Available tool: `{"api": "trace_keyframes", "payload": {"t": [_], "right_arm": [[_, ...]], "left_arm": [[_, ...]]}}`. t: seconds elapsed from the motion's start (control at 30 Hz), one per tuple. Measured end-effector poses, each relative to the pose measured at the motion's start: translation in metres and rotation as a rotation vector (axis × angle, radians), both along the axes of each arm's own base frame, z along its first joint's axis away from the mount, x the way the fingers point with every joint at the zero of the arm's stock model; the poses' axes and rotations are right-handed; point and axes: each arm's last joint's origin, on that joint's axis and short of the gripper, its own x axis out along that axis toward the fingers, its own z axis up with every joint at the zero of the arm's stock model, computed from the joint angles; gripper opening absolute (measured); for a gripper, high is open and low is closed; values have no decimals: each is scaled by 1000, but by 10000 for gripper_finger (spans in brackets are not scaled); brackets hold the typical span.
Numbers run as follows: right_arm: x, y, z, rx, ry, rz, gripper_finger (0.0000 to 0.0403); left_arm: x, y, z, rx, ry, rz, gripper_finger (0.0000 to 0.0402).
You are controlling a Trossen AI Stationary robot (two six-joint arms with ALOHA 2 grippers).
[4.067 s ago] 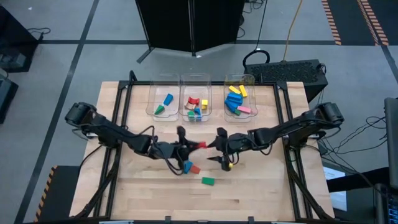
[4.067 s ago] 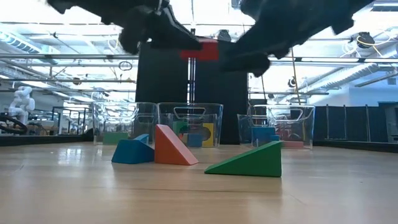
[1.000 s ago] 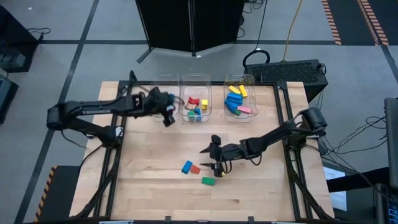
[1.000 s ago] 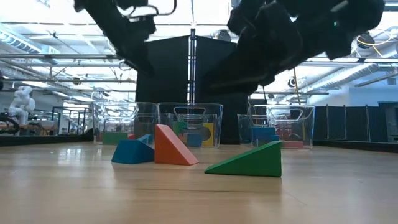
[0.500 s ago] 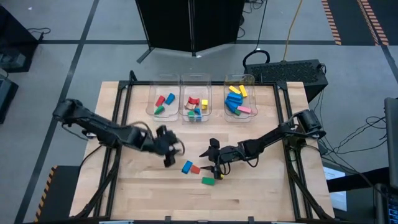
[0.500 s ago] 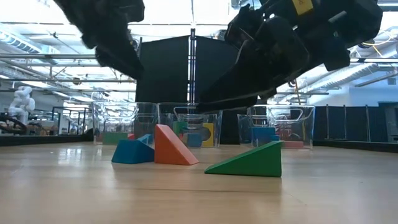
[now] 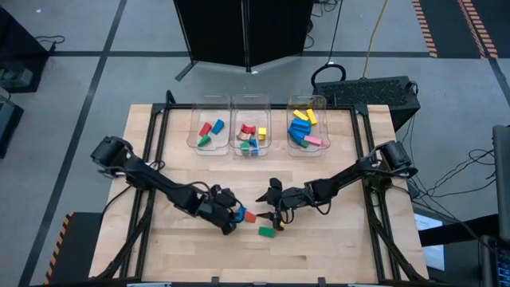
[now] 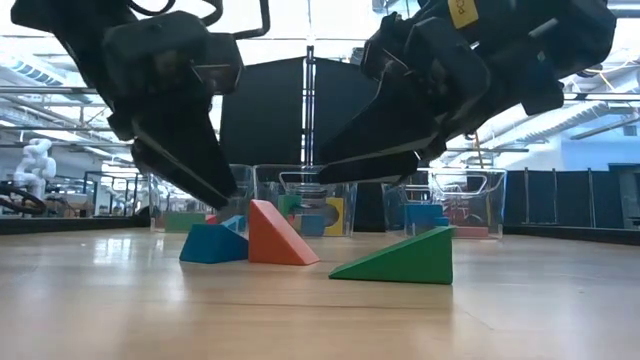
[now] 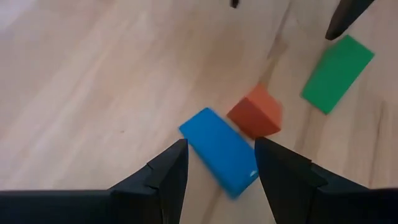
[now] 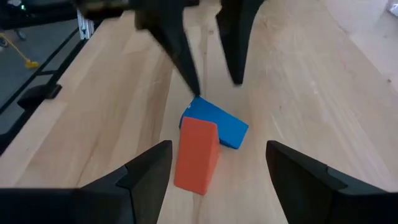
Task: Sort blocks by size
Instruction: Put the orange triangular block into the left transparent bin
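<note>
**Three wedge blocks loose on the table, both grippers low over them**

Three small wooden wedge blocks lie on the pale wooden tabletop [image 7: 319, 247], in front of the bins: a blue wedge block [image 7: 238, 212], an orange-red wedge block [image 7: 250, 216] touching it, and a green wedge block [image 7: 266, 232] a little apart, nearer the table's front edge.

The left gripper [image 7: 229, 219] hangs low over the blue block with its dark fingers [image 9: 163, 175] parted to either side of it; they grip nothing, and the block rests on the wood. The right gripper [image 7: 272, 204] hovers just beyond the orange-red block, its fingers [image 10: 146, 169] spread wide and empty.

At the back edge stand three clear plastic bins. The left clear bin [image 7: 209, 143] holds a few red, blue and green blocks, the middle clear bin [image 7: 252, 150] a mix of red, green, blue and yellow ones, and the right clear bin [image 7: 307, 148] yellow, blue and pink ones.

A yellow tag on the right arm, seen from table height, bears a mark too small to read; no other writing is legible
</note>
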Motion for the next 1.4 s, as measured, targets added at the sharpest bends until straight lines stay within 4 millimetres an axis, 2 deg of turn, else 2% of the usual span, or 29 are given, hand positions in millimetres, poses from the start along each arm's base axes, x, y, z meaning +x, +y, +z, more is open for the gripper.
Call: {"api": "trace_keyframes", "payload": {"t": [0.33,0.87,1.03,1.2,1.4], "right_arm": [[0,0,0,16,-4,-13,249],[0,0,0,16,-4,-13,249],[0,0,0,14,4,-13,249],[-2,0,-3,-15,31,2,249],[-3,0,-5,-29,55,9,249]], "left_arm": [[4,-16,-15,-85,-22,10,187],[13,-19,-33,-56,-44,16,187],[14,-18,-32,102,-38,-107,187],[19,-21,-28,354,-27,-397,187],[27,-24,-18,578,-45,-634,187]]}}
